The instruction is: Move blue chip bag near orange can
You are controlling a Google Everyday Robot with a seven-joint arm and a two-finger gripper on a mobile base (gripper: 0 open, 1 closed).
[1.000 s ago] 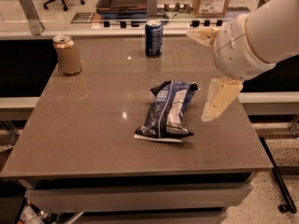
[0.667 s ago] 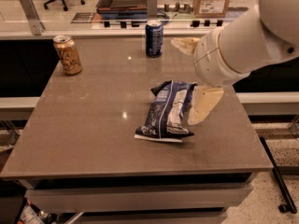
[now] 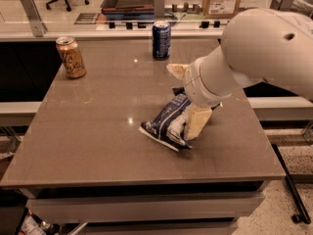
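Since 0.7 s ago: arm has swung in over the table, gripper has dropped onto the bag; bag's near end has slewed a little. Both cans unmoved.

Table [image 3: 98, 146]: grey-brown top, fills most of the view.

Arm [image 3: 264, 48]: bulky white, comes in over the table's right edge, wrist above the table's right-centre.

Blue chip bag [image 3: 166, 124]: on the table top, just right of the table's centre, lying at a slant, well apart from both cans.

Gripper [image 3: 188, 97]: low over the table's right-centre, at the bag's far end. Jaws spread wide, one pale finger beyond the bag toward the table's far edge, the other finger [image 3: 197, 123] against the bag's right flank. Not closed on anything.

Orange can [image 3: 71, 58]: upright, table's far-left corner.

Dark blue can [image 3: 161, 40]: upright, middle of the table's far edge.
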